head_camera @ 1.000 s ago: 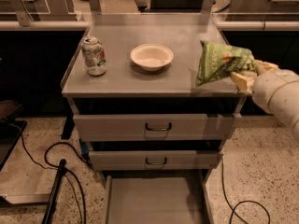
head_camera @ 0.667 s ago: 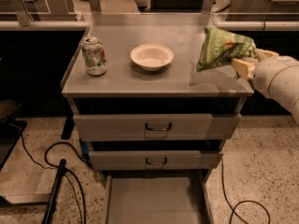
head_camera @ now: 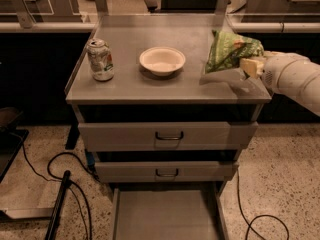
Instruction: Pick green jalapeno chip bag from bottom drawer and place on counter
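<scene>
The green jalapeno chip bag (head_camera: 228,50) hangs upright in my gripper (head_camera: 248,65), just above the right part of the counter (head_camera: 145,86). The gripper is shut on the bag's right edge, and the white arm reaches in from the right. The bag casts a shadow on the counter below it. The bottom drawer (head_camera: 165,215) is pulled open at the bottom of the view and its flat grey floor is bare.
A green-and-white soda can (head_camera: 100,59) stands on the counter's left side. A pale bowl (head_camera: 162,60) sits near the middle. Two handled drawers (head_camera: 168,135) are closed. Black cables (head_camera: 65,184) lie on the floor at the left.
The gripper has carried the chip bag further over the counter's right side; it now hangs a little farther back.
</scene>
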Robot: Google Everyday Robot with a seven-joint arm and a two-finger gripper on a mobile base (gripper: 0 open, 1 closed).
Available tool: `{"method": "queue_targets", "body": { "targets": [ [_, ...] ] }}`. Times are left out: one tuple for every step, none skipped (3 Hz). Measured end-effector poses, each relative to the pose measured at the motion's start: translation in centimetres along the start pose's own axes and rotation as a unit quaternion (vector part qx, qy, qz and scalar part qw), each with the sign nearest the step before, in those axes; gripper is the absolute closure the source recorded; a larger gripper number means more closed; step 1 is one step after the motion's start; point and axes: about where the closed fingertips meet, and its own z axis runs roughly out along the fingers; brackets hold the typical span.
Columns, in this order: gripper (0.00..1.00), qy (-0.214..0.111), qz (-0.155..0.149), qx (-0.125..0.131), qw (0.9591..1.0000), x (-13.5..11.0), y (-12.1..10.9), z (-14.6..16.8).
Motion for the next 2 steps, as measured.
{"method": "queue_targets", "body": {
  "targets": [
    [1.0, 0.029, 0.003, -0.025, 0.9993, 1.5, 1.1, 2.1],
    [1.0, 0.051, -0.001, -0.045, 0.9977, 2.6, 2.2, 3.4]
  ]
}}
